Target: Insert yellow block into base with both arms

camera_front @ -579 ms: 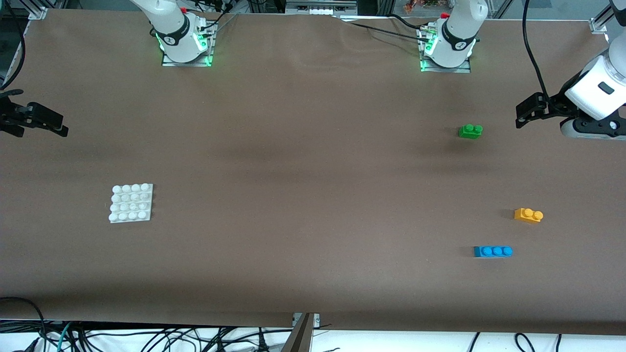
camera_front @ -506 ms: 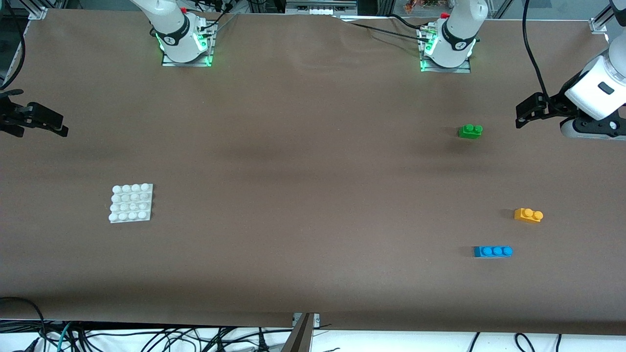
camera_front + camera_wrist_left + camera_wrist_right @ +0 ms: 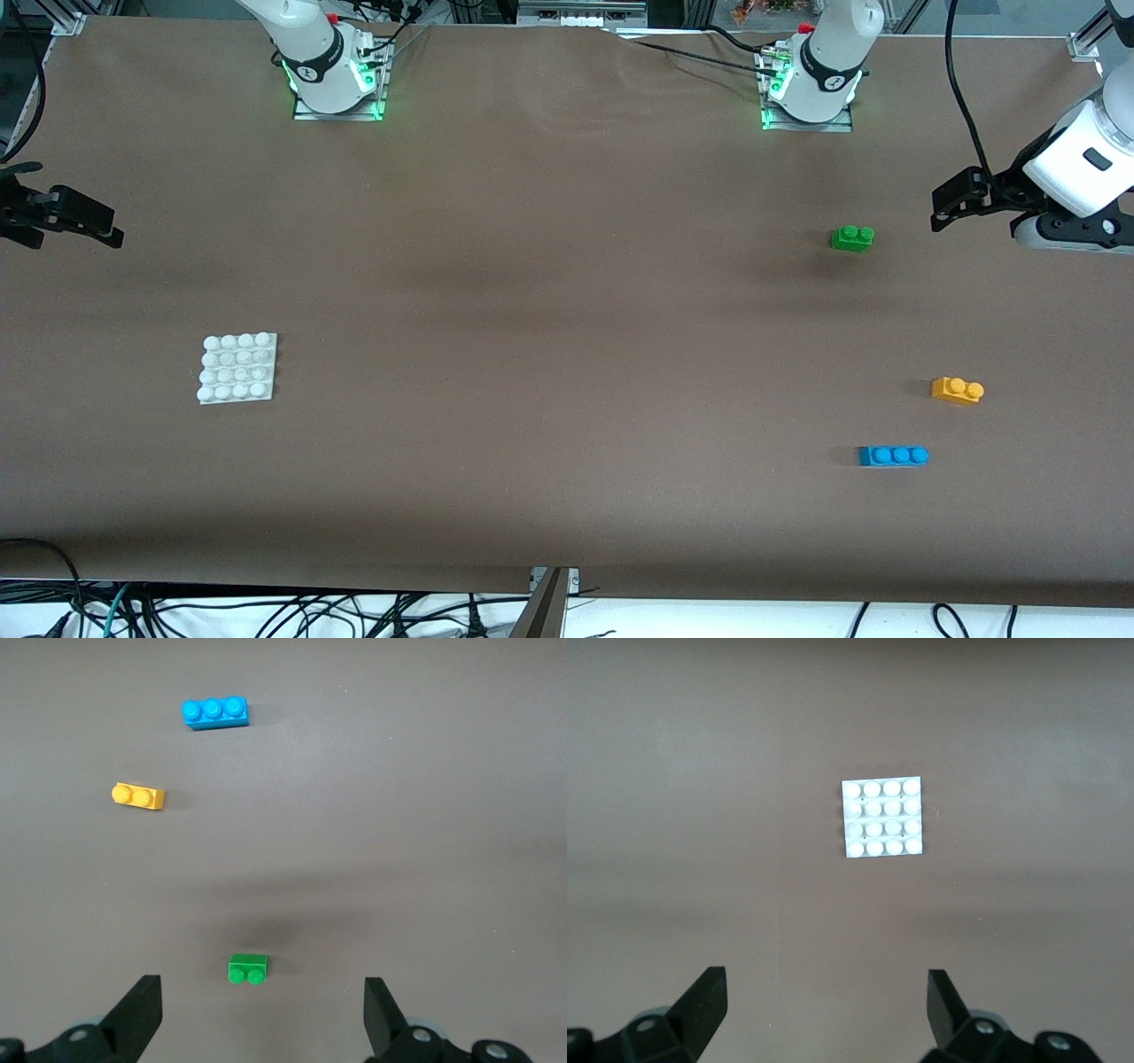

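Observation:
The yellow block (image 3: 957,390) (image 3: 139,796) lies flat on the table toward the left arm's end, studs up, with nothing touching it. The white base (image 3: 236,368) (image 3: 882,819) lies toward the right arm's end. My left gripper (image 3: 946,202) (image 3: 261,997) hangs open and empty above the table at the left arm's end, well apart from the yellow block. My right gripper (image 3: 84,217) (image 3: 826,988) hangs open and empty at the right arm's end, apart from the base.
A green two-stud brick (image 3: 852,237) (image 3: 248,969) lies farther from the front camera than the yellow block. A blue three-stud brick (image 3: 893,455) (image 3: 215,711) lies nearer, beside the yellow block. Both arm bases (image 3: 330,80) (image 3: 808,89) stand along the back edge.
The left gripper has not moved. The bricks, the base and the right gripper have not moved.

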`<action>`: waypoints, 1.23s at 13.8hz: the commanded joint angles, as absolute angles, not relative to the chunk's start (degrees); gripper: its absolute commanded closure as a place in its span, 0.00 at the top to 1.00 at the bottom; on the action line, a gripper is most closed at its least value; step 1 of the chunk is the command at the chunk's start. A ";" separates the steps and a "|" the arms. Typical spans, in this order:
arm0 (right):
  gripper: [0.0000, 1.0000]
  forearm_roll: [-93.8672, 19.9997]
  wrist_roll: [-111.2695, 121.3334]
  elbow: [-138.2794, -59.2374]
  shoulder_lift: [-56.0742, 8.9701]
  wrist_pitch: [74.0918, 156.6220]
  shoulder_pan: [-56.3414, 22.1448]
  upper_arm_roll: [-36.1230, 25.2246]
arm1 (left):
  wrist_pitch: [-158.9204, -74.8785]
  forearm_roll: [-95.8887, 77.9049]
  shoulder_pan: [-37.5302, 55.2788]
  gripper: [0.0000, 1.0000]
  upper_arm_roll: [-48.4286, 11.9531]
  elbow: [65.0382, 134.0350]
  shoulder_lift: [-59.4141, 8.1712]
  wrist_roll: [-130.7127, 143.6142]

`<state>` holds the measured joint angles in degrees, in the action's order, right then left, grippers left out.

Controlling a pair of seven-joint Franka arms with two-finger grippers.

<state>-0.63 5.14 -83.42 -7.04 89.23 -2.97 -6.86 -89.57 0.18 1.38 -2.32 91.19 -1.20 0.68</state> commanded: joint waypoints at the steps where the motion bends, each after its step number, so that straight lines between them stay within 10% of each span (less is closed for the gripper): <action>1: 1.00 0.09 5.45 -83.67 -6.85 89.56 -2.29 -6.15 | -88.51 -1.05 1.06 1.00 -2.11 90.52 -1.32 -0.88; 17: 1.00 0.09 5.45 -83.58 -6.94 89.47 -2.37 -6.15 | -89.12 -2.81 -0.70 1.00 -2.55 92.99 0.26 -1.05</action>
